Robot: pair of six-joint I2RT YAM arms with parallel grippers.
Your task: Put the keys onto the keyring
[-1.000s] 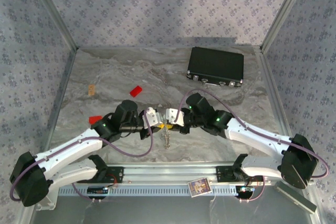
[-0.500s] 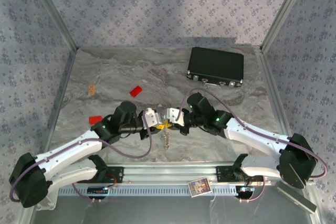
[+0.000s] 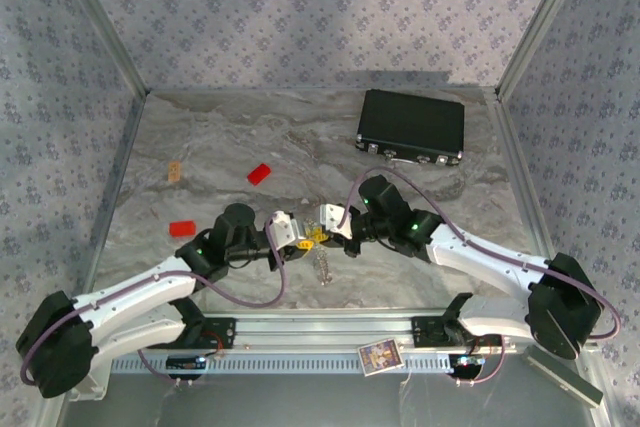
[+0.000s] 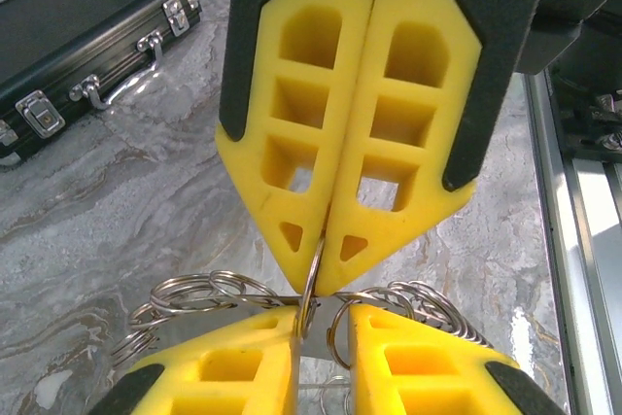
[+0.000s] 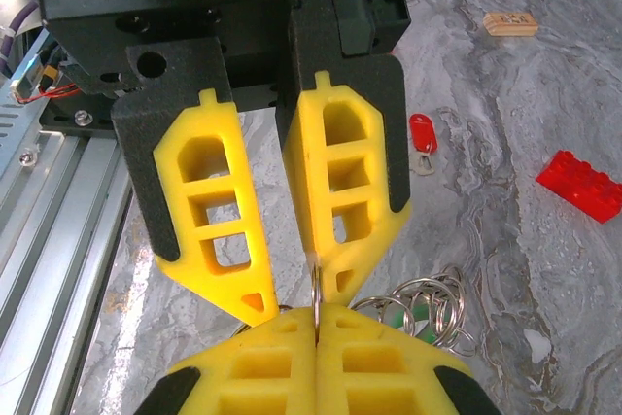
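Note:
The keyring [image 4: 313,264] is a thin silvery loop held on edge between the two grippers, which meet tip to tip over the near middle of the table. My right gripper [image 5: 316,318] is shut on the keyring [image 5: 316,291]. My left gripper [image 4: 324,316] stands open, its jaws apart, with the loop against the inner face of one finger. A chain of small silvery links [image 3: 322,265] hangs below them. The green key [image 5: 410,318] sits among those links. The red key [image 5: 421,133] lies alone on the table.
A black box [image 3: 411,127] lies at the back right. Two red blocks [image 3: 259,173] [image 3: 182,229] and a small tan piece [image 3: 175,171] lie to the left. A metal rail [image 3: 320,329] runs along the near edge.
My left arm has stayed nearly where it was. The hanging chain has shifted slightly right. The grippers stay tip to tip.

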